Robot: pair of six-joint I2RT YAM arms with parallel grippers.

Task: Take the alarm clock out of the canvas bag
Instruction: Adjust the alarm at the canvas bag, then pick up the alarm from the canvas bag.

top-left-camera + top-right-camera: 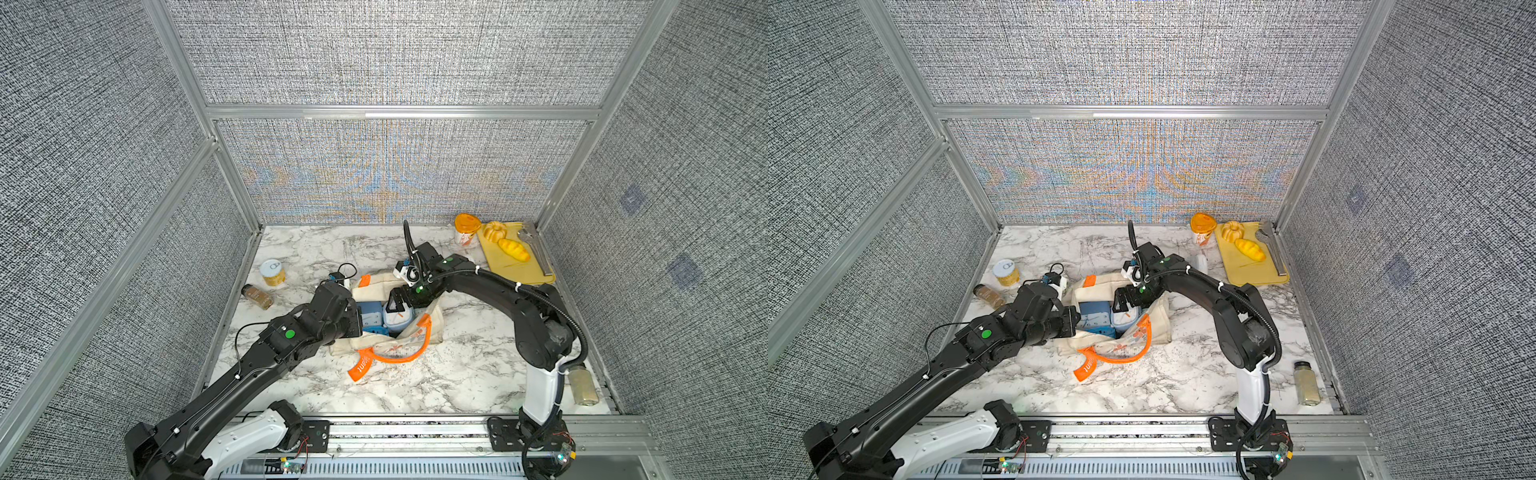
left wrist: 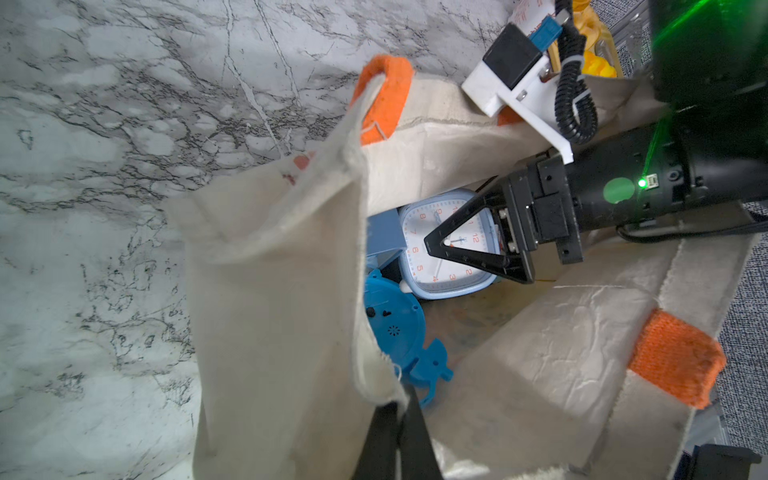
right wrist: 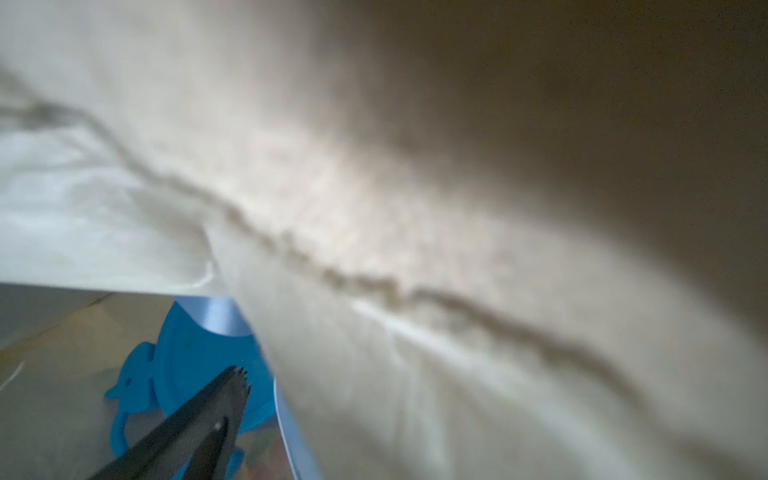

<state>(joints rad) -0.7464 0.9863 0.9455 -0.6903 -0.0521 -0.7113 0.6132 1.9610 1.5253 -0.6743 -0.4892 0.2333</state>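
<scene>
The cream canvas bag (image 1: pixel 386 345) (image 1: pixel 1158 316) lies mid-table with its mouth held open and its orange handles (image 1: pixel 399 357) loose in front. Inside lies the alarm clock (image 2: pixel 436 270) (image 1: pixel 398 321), pale blue and square with a white dial and orange numerals. My left gripper (image 2: pixel 398 413) is shut on the bag's left rim and holds the cloth up. My right gripper (image 1: pixel 395 302) (image 1: pixel 1121 302) reaches into the bag, open, one finger (image 2: pixel 457 249) across the dial. In the right wrist view only one finger (image 3: pixel 224 399) shows beside the clock's edge; cloth hides the rest.
A bright blue round plastic piece (image 2: pixel 395 328) and a blue box (image 2: pixel 384 237) share the bag. A tin (image 1: pixel 272 272) and a spice jar (image 1: pixel 257 296) lie left. A yellow board (image 1: pixel 519 266) and orange-lidded cup (image 1: pixel 467 228) sit back right; a jar (image 1: pixel 584 386) stands front right.
</scene>
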